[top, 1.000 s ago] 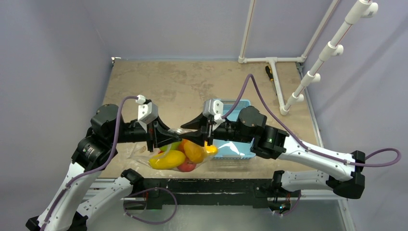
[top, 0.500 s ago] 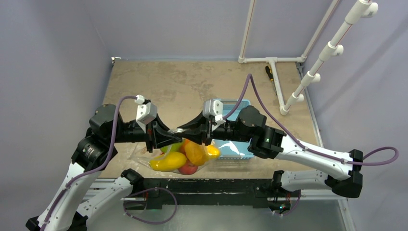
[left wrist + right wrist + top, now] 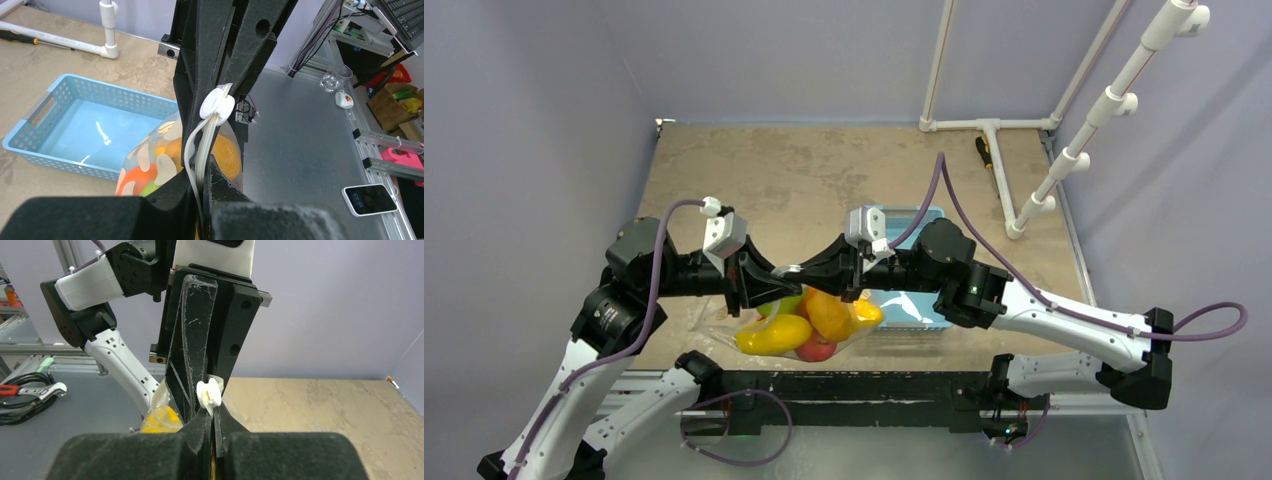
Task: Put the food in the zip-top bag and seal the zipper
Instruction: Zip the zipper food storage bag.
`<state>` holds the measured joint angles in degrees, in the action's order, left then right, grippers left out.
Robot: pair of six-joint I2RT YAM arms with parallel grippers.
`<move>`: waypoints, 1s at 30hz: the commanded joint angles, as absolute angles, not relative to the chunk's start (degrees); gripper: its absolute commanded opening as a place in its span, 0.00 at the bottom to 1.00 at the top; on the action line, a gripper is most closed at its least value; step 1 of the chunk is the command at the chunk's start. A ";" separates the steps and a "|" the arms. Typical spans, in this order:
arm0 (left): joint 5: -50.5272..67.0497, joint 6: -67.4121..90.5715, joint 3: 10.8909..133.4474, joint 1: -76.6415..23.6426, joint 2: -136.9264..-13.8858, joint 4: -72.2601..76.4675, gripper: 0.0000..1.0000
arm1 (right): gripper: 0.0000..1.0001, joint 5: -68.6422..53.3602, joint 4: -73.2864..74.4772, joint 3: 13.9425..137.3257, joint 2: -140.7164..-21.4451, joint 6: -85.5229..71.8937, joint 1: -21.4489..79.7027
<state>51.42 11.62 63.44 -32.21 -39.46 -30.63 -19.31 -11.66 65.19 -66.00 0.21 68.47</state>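
The zip-top bag (image 3: 809, 322), clear with white dots, hangs near the table's front edge and holds the food (image 3: 776, 333): yellow, orange, red and green toy fruits. My left gripper (image 3: 782, 284) is shut on the zipper (image 3: 196, 150), pinching the whitish strip between its tips (image 3: 205, 172). My right gripper (image 3: 816, 271) faces it, almost tip to tip, and is shut on the same strip (image 3: 212, 415) right behind the white slider (image 3: 209, 392). The slider (image 3: 216, 105) sits between the two grippers. The bag's lower part is mostly hidden in the right wrist view.
The light-blue basket (image 3: 924, 316) stands just right of the bag, under my right arm; it looks empty in the left wrist view (image 3: 90, 131). A white pipe frame (image 3: 994, 130) and a screwdriver (image 3: 986, 155) lie at the back right.
My right gripper has closed on the zipper, and the white slider has stayed in about the same place. The left gripper has held still and the bag has barely moved.
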 commanded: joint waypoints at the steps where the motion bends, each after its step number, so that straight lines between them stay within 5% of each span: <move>1: 54.19 13.27 64.16 -32.30 -39.27 -25.31 0.00 | 0.00 -19.75 -15.80 64.97 -66.40 0.53 68.59; 5: 53.67 12.41 64.35 -32.34 -39.74 -27.64 0.00 | 0.00 -18.23 -17.12 63.68 -64.48 0.67 68.64; 10: 51.59 8.59 65.70 -32.31 -40.08 -34.09 0.28 | 0.00 -16.27 -18.02 62.20 -62.42 0.44 68.62; 16: 47.68 4.28 68.42 -32.34 -38.66 -39.83 0.41 | 0.00 -15.87 -19.68 58.47 -61.31 -2.20 68.64; 30: 50.97 6.93 66.45 -32.34 -36.84 -32.01 0.46 | 0.00 -18.53 -20.60 53.79 -59.75 -6.67 69.56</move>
<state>47.03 5.50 67.57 -32.27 -36.82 -37.36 -17.52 -15.55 53.21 -61.41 -5.02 68.93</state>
